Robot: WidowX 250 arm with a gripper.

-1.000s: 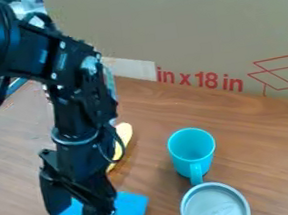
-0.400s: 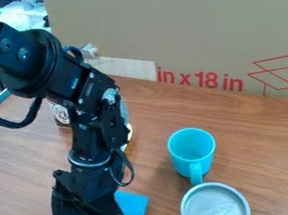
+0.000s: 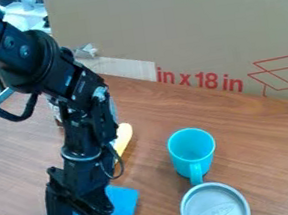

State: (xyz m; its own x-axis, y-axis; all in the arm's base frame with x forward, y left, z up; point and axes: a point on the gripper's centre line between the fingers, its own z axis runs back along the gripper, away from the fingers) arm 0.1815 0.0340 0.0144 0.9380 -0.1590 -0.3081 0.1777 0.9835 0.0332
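The work in hand looks to be handling the blue cloth (image 3: 123,198) that lies flat on the desk (image 3: 161,205). To do it well, the fingers (image 3: 58,212) should come in low and level, bear down only lightly, and gather a small fold before closing, since thin cloth likely slips out of a shallow pinch. Pressing too hard could scrape the wood or rumple the whole piece (a soft touch seems the better bet here). Any sideways pull is best kept slow, so that the cloth follows without bunching up, and the arm (image 3: 82,153) should keep away from the yellow thing (image 3: 123,136) just beside it.

The fingers stand wide, with blue visible in the gap between them and nothing evidently pinched. The cloth lies below and around them, its exposed part spreading to the right of the picture; whether the tips actually touch it cannot be told. The mug (image 3: 191,148), upright, stands well apart on the picture's right, with the grey lid (image 3: 216,208) close by its handle. Neither seems in the way, provided that the arm does not swing toward them.
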